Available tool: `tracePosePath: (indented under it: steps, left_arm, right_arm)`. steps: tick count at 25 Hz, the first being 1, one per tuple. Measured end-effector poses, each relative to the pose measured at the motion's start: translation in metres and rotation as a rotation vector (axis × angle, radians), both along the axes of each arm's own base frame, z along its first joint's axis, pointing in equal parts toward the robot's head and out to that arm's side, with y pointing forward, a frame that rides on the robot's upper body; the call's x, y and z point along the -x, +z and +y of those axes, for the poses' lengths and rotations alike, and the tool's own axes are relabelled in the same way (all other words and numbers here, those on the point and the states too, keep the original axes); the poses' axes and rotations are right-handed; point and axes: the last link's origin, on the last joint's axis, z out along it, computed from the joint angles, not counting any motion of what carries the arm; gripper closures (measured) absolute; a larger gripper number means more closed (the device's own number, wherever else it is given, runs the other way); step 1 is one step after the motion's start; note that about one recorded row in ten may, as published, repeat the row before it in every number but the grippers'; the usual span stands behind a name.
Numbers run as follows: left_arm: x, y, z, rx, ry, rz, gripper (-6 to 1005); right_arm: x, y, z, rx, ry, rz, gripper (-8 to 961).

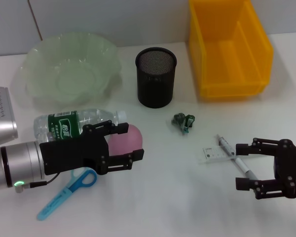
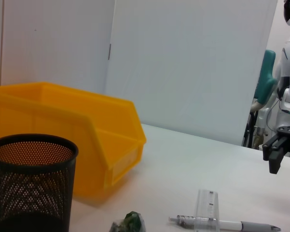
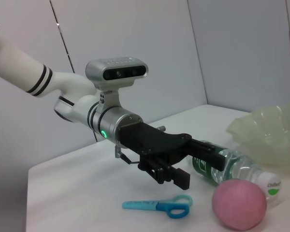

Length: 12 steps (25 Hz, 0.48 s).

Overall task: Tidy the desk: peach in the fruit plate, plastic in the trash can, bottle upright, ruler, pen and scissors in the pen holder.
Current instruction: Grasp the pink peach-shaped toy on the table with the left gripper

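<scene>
The pink peach [image 1: 124,140] lies beside the toppled clear bottle [image 1: 71,124]. My left gripper [image 1: 131,142] is open, with one finger on either side of the peach in the head view. From the right wrist, that gripper [image 3: 197,166] hangs just behind the peach [image 3: 239,203], not touching it. Blue scissors [image 1: 69,191] lie near the front. My right gripper [image 1: 240,166] is open, its fingers either side of the pen [image 1: 239,162], which crosses the clear ruler [image 1: 216,153]. The green plastic scrap [image 1: 183,121] lies mid-table. Behind it stand the black mesh pen holder [image 1: 155,76], the pale green fruit plate [image 1: 49,74] and the yellow trash can [image 1: 229,89].
The left wrist view shows the pen holder [image 2: 31,183], trash can [image 2: 106,145], plastic [image 2: 130,223], ruler [image 2: 206,210], pen [image 2: 241,225] and the right gripper [image 2: 275,154] farther off. Scissors [image 3: 159,206], bottle [image 3: 232,166] and plate [image 3: 270,130] show from the right wrist.
</scene>
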Motion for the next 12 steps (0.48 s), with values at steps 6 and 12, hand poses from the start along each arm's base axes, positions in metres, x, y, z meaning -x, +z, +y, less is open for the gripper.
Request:
tracePosePath:
  steps: [6, 12]
  left_arm:
    - [-0.0008, 0.0001, 0.0006, 0.000, -0.002, 0.000, 187]
    - [0.0021, -0.0054, 0.0072, -0.034, 0.004, 0.050, 188]
  right_arm:
    - [0.0013, -0.0013, 0.0005, 0.001, 0.003, 0.003, 119]
    - [-0.0010, -0.0020, 0.0021, -0.008, -0.012, -0.009, 119]
